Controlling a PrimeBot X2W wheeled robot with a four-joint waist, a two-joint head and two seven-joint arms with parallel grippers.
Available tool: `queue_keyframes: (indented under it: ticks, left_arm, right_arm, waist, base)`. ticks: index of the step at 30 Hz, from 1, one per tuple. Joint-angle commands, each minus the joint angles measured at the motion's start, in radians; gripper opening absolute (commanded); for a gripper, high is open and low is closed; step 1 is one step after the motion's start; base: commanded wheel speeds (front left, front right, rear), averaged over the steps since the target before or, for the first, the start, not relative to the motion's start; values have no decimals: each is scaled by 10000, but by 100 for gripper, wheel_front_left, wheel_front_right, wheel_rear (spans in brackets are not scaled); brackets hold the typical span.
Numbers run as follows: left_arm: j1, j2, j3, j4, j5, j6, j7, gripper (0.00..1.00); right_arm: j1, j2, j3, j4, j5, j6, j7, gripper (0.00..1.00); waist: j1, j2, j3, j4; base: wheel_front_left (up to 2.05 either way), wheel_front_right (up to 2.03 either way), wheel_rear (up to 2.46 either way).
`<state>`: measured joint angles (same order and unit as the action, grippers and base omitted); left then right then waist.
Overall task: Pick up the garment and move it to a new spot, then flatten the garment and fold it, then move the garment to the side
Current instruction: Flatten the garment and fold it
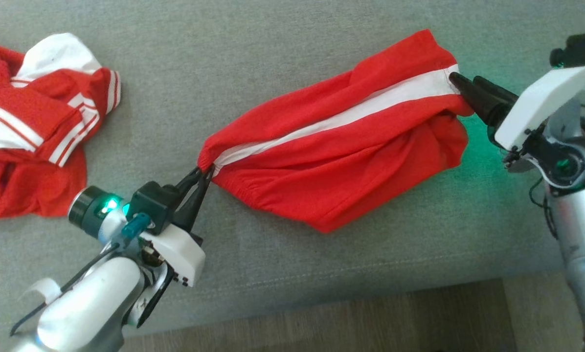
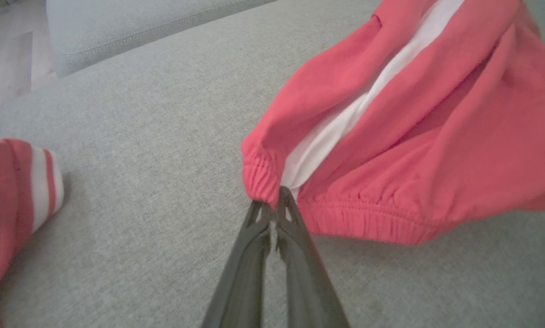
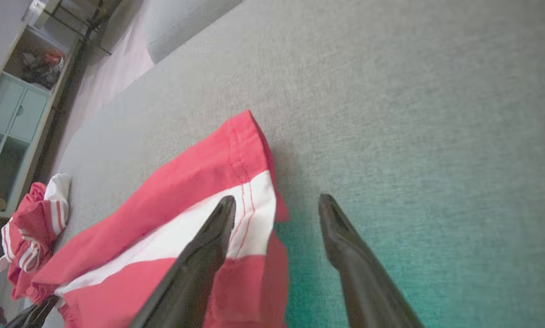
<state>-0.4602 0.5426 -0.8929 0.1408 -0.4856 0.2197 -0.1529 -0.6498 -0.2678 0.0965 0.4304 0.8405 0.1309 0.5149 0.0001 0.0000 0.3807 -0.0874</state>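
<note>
- The red shorts point(image 1: 341, 161) lie stretched across the grey cushion point(image 1: 273, 58).
- The left gripper point(image 1: 205, 172) is clamped on the waistband point(image 2: 263, 177) end.
- The right gripper point(image 3: 276, 202) stands apart at the hem point(image 3: 249, 150), one finger over the cloth.

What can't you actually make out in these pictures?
- Other red-and-white garment: head view, cut off by the left edge.
- Underside of the shorts: head view, hidden by their own top layer.
- Whether the right gripper touches the hem: right wrist view, its finger covers the spot.
- Things on the shelf: right wrist view, too small and blurred.
</note>
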Motion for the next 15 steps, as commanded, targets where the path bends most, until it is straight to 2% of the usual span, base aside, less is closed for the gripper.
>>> queue_keyframes:
  ticks: [1,2,3,4,5,6,7,8,9,15]
  left_arm:
    - [-438,197,374,-151,44,11,-107,0]
    - [-439,163,361,-117,17,-6,-112,0]
    - [-442,138,352,-84,-3,-22,-127,0]
    - [-449,127,347,-43,-11,-36,-151,0]
    - [-453,108,352,-5,-34,-40,-172,0]
    - [-453,108,352,-5,-34,-40,-172,0]
    - [-463,90,359,26,-56,-50,-195,0]
    - [-479,80,360,54,-64,-60,-215,0]
    - [-515,61,350,107,-72,-83,-240,0]
    - [-611,11,336,227,-71,-133,-373,0]
  right_arm:
    - [-257,-227,165,-279,275,-2,217,86]
    - [-307,-318,203,-206,375,-2,350,79]
    - [-348,-419,291,-150,416,-2,485,67]
    - [-375,-490,371,-115,484,-2,599,65]
    - [-394,-530,406,-53,575,-2,701,51]
    - [-394,-530,406,-53,575,-2,701,51]
    - [-418,-562,467,-18,670,-2,815,44]
    - [-435,-580,516,-5,790,-2,904,32]
    - [-463,-644,574,17,934,-2,960,0]
    - [-473,-868,749,-275,1266,-2,664,0]
  waist:
    - [-1,0,-5,46]
    - [-1,0,-11,70]
    - [-1,0,-16,96]
    - [-1,0,-13,118]
    - [-1,0,-8,138]
    - [-1,0,-8,138]
    - [-1,0,-2,157]
    - [-1,0,6,172]
    - [-1,0,21,194]
    - [-1,0,-122,141]
  base:
    - [0,0,0]
    - [0,0,0]
    - [0,0,0]
    - [0,0,0]
    - [0,0,0]
    - [0,0,0]
    - [0,0,0]
    - [0,0,0]
    - [0,0,0]
    - [0,0,0]
